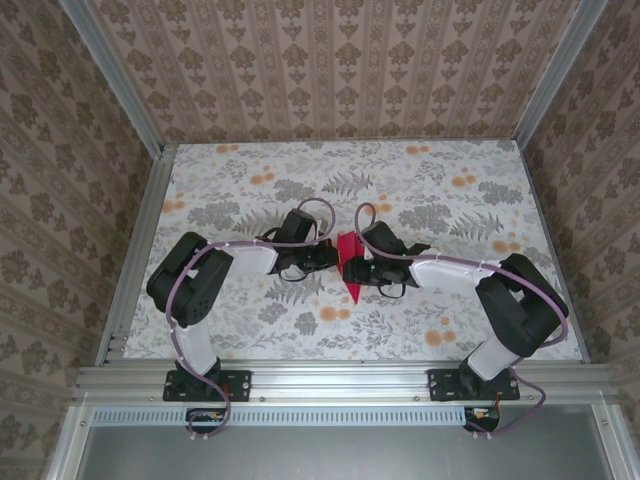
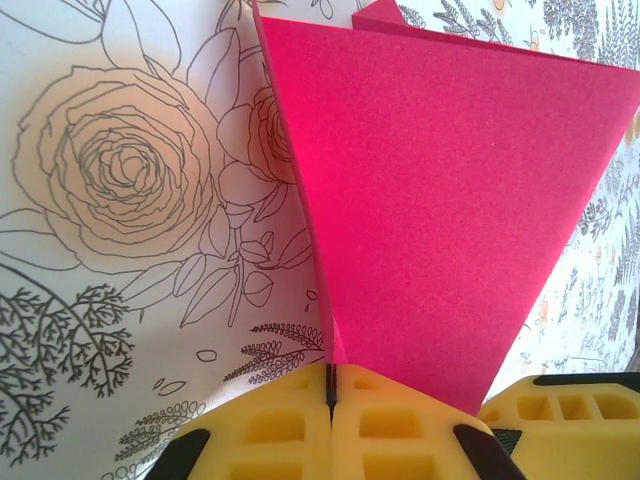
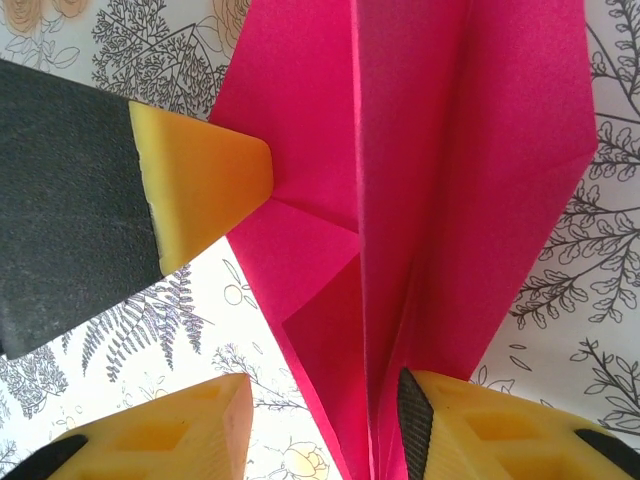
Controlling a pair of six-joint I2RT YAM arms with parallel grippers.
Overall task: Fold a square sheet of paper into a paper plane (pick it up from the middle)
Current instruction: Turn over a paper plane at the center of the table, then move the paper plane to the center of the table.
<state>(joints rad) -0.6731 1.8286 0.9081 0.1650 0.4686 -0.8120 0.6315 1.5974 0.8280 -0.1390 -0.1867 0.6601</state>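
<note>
The folded pink paper [image 1: 352, 280] stands on edge mid-desk [image 1: 250, 180], its point toward the near side. The left end effector [image 2: 330, 378] is closed tight, pinching one edge of the paper. The right end effector [image 3: 320, 415] is partly open, with the paper's folds between its fingers and against the right one [image 3: 480, 430].

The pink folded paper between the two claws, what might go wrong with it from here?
1. The left gripper pinches the paper plane only by a narrow bit, so the paper may slip out or tear.
2. The right gripper stands open around the loose layers, which lie against one finger. Closing there might crush them off the crease.
</note>
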